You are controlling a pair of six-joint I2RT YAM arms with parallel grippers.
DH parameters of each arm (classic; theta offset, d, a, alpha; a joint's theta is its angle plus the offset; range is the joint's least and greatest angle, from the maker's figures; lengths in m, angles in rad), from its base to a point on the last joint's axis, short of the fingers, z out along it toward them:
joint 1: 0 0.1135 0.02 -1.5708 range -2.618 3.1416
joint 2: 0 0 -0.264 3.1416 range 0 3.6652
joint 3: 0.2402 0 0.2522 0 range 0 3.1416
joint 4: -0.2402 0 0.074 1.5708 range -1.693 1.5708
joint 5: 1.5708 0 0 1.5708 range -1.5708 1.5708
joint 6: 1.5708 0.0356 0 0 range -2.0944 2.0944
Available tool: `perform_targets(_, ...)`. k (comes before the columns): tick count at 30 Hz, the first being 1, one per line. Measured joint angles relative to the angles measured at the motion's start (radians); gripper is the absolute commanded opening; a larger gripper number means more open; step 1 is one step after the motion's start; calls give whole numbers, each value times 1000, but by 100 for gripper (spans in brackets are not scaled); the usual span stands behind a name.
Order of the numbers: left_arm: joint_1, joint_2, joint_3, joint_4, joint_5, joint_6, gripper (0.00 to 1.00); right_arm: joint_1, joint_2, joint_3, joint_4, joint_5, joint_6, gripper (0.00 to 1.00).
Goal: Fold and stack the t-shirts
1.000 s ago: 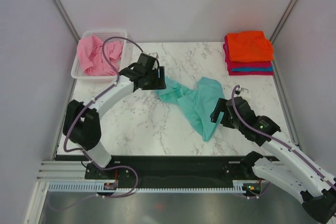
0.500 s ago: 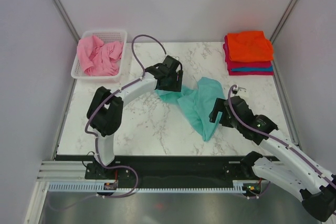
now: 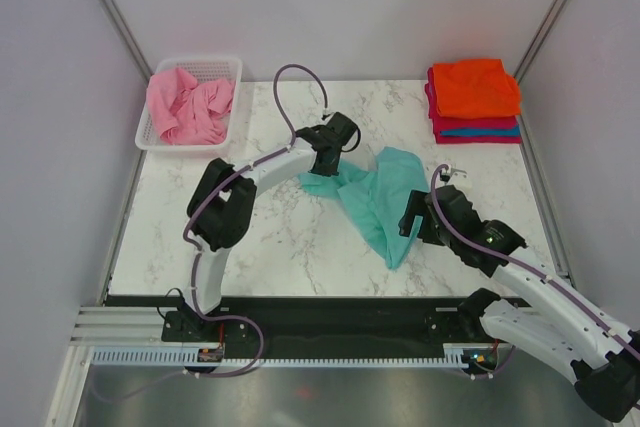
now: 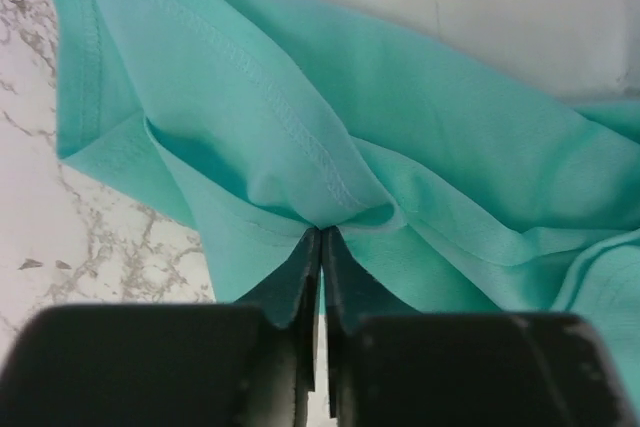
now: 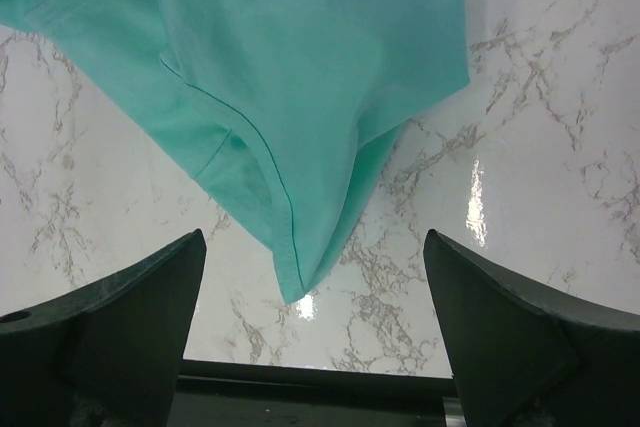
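While the crumpled pink cloth t-shirt (image 3: 185, 105) sits in the white slotted plastic basket (image 3: 232, 65) at far left, I see my left gripper (image 4: 320, 242) pinched tight on a fold of the rumpled teal cloth t-shirt (image 3: 380, 197), which lies mid-table on the white marble tabletop (image 3: 270, 237). My right gripper (image 5: 312, 247) hovers at its near corner, jaws spread wide. Far right, a folded orange t-shirt (image 3: 475, 85) tops the stack.

Teal t-shirt (image 3: 378, 197), grey-veined white marble table (image 3: 275, 239)
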State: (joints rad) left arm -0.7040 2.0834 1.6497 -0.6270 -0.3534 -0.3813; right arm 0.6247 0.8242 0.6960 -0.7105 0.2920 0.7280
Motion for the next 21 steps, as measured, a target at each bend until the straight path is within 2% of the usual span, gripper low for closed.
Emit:
perform_targets(6, -1, -6, 17, -41, -74, 7, 2, 0, 6, -2, 8, 5, -1, 98)
perform_targets(9, 0, -80, -11, -81, -105, -4, 2, 0, 44, 2, 26, 4, -10, 98)
perform_targets(13, 22, -362, -150, -119, -114, -59, 2, 0, 137, 42, 51, -12, -30, 96)
perform_targets(18, 149, -761, -386, -128, -77, -129, 2, 2, 291, 160, 130, -67, -57, 92)
perform_targets(21, 212, -861, -505, -137, -56, -140, 2, 13, 415, 235, 178, -86, -72, 89)
